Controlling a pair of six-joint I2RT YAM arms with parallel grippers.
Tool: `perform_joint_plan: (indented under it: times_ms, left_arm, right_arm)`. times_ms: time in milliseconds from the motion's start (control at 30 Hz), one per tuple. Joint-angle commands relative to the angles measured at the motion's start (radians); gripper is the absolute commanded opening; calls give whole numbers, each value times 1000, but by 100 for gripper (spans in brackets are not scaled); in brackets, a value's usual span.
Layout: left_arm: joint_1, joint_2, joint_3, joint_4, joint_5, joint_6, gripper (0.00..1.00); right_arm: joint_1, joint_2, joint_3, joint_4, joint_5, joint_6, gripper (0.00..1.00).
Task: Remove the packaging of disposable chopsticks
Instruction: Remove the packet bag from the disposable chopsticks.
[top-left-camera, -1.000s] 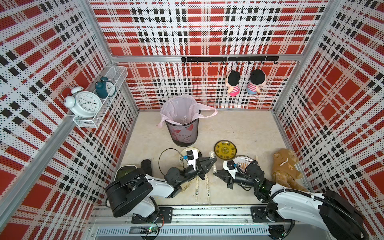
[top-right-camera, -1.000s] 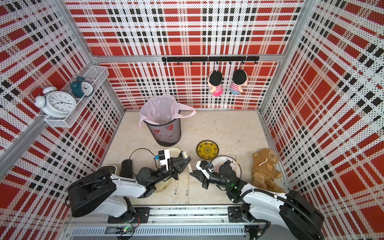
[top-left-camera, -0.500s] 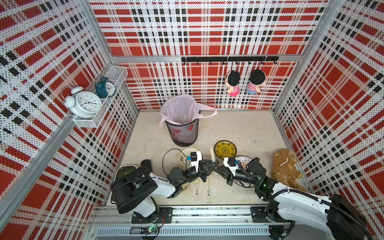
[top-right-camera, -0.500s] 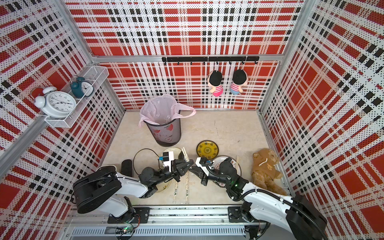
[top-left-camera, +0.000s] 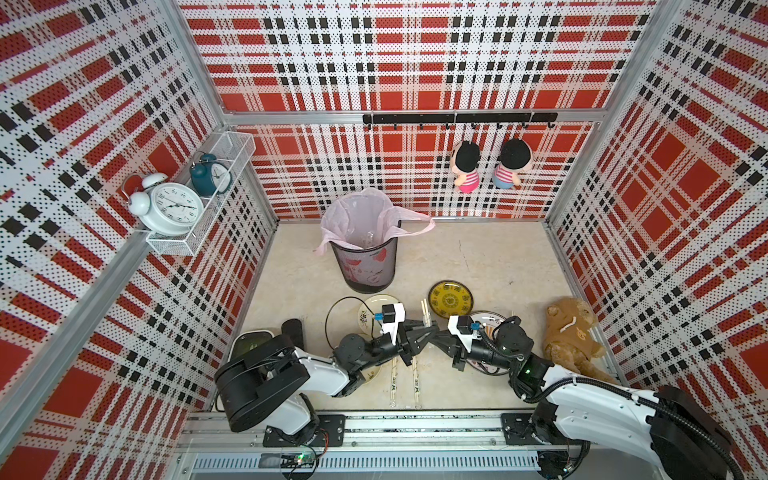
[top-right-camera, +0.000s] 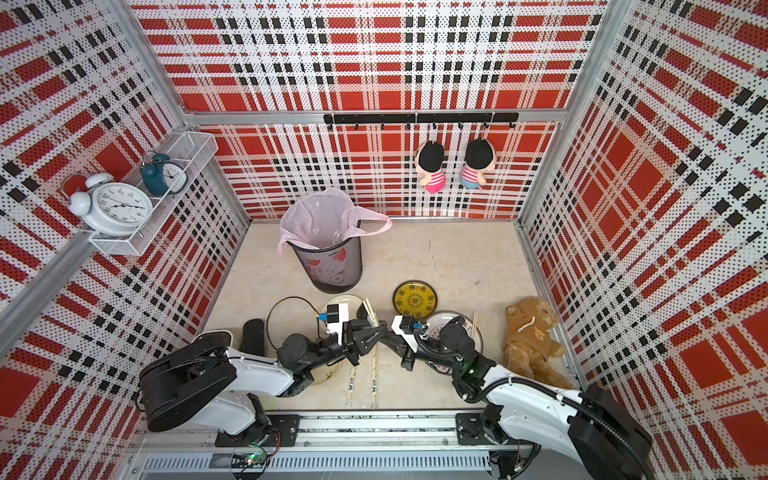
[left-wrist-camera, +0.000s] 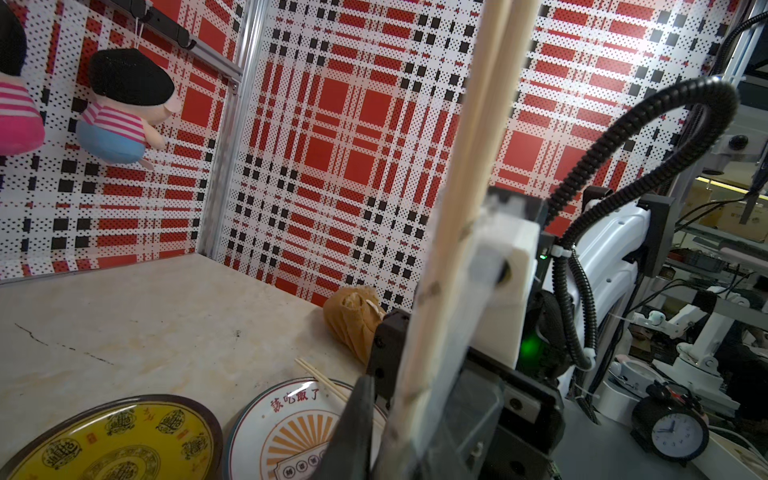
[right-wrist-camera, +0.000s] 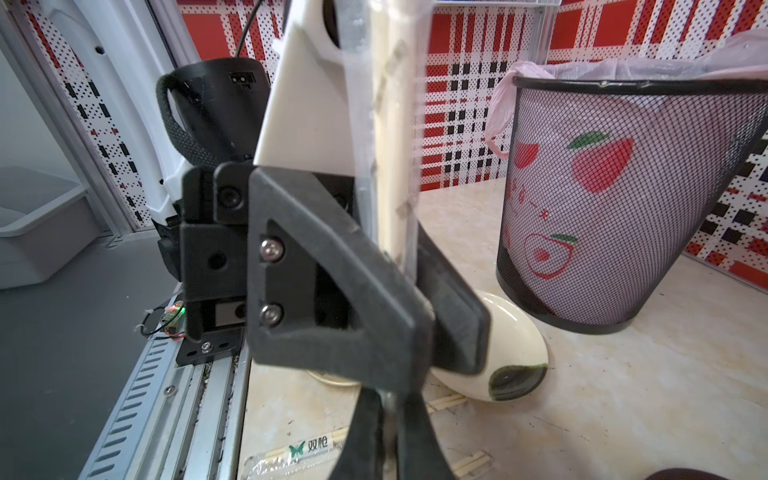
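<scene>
My two grippers meet tip to tip at the table's front middle. Between them stands a pair of disposable chopsticks (top-left-camera: 424, 311), pale wood, its far end poking out behind the fingers in both top views (top-right-camera: 369, 309). In the left wrist view the chopsticks (left-wrist-camera: 461, 174) are bare at one end, and the clear packaging (left-wrist-camera: 471, 299) wraps the rest. My left gripper (left-wrist-camera: 415, 399) has its jaws slightly apart around them, open. My right gripper (right-wrist-camera: 390, 432) is shut on the end of the packaging (right-wrist-camera: 395, 137).
Two more wrapped pairs (top-left-camera: 394, 380) (top-left-camera: 415, 380) lie on the table below the grippers. A yellow plate (top-left-camera: 451, 297), a white plate (top-left-camera: 496, 321) carrying bare sticks (left-wrist-camera: 320, 377) and a cream plate (top-left-camera: 378, 302) lie close by. Bin (top-left-camera: 365, 262) behind, teddy bear (top-left-camera: 573, 336) right.
Both grippers have closed in on each other, the right one rising slightly. The chopsticks' end now sticks out behind them. My left jaws have eased apart; the right stayed shut.
</scene>
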Motion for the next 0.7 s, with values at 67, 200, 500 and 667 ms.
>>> perform_joint_plan:
  times_ms: [67, 200, 500, 667]
  left_arm:
    - [-6, -57, 29, -154, 17, 7, 28]
    - [-6, -116, 54, -198, 4, 28, 49]
    - [-9, -296, 134, -371, -95, 150, 68]
    - [-6, -299, 176, -427, -116, 183, 20]
  right_arm:
    - [7, 9, -23, 157, 6, -18, 0]
    - [7, 14, -36, 155, 19, -19, 0]
    - [7, 6, -57, 150, 8, -9, 0]
    - [7, -8, -58, 147, 0, -5, 0]
